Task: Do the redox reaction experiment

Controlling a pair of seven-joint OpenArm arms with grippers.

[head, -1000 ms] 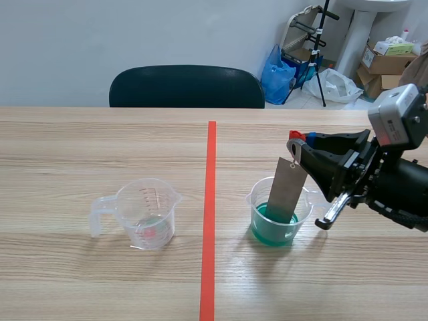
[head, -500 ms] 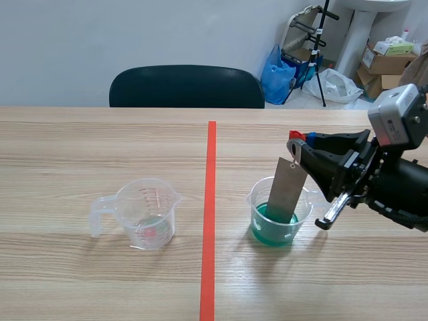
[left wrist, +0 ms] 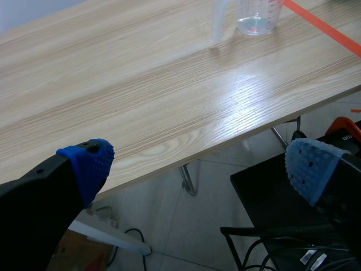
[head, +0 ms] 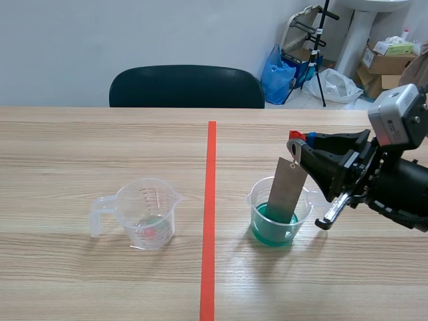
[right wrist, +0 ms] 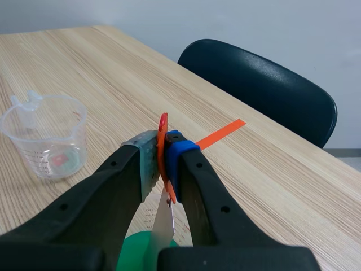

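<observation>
The wooden worktop (head: 80, 147) fills most of the scene view, split by an orange-red tape line (head: 210, 200) running away from the robot. A black chair (head: 187, 87) stands behind its far edge.

The right arm (head: 394, 180) comes in low from the right, and its claw (head: 301, 137) is above the right half of the worktop. In the right wrist view the claw (right wrist: 163, 152) is pinched tight on a thin orange-red clip (right wrist: 162, 127), with the pads pressed against both faces.

The left claw (left wrist: 197, 166) shows only in its own wrist view. It is spread wide with nothing between its blue pads (left wrist: 90, 164), and it hangs beyond the worktop's near edge, above the floor.

Right of the tape stands a clear measuring cup holding green liquid (head: 264, 227), just below the right claw. Left of the tape, well apart from it, stands a second clear measuring cup (head: 147, 214) with a red printed scale and its handle pointing left.

A grey metal strip (head: 287, 190) hangs tilted from the clip, with its lower end dipped in the green liquid.
</observation>
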